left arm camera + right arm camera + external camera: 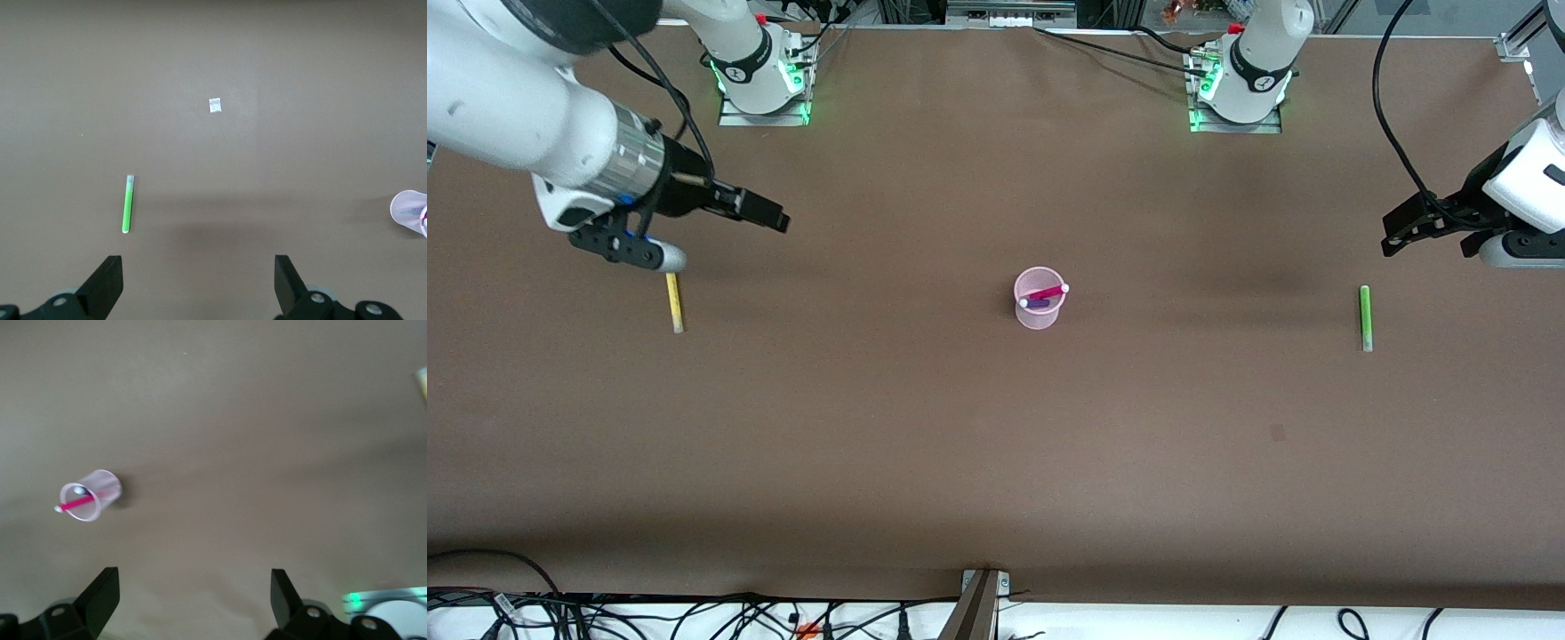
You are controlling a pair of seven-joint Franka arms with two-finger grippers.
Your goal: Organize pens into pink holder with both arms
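While magenta and purple pens stand in the holder (1040, 299) at mid-worktop, both claws hang wide open and empty: the right claw (769, 213) near the yellow pen (674, 303), the left claw (1403, 233) near the green pen (1364, 316), both pens lying flat, lengthwise toward the camera.

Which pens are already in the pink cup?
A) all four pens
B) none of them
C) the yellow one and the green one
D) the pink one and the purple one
D: the pink pen and the purple pen stick out of the cup, while the yellow pen and green pen lie on the table.
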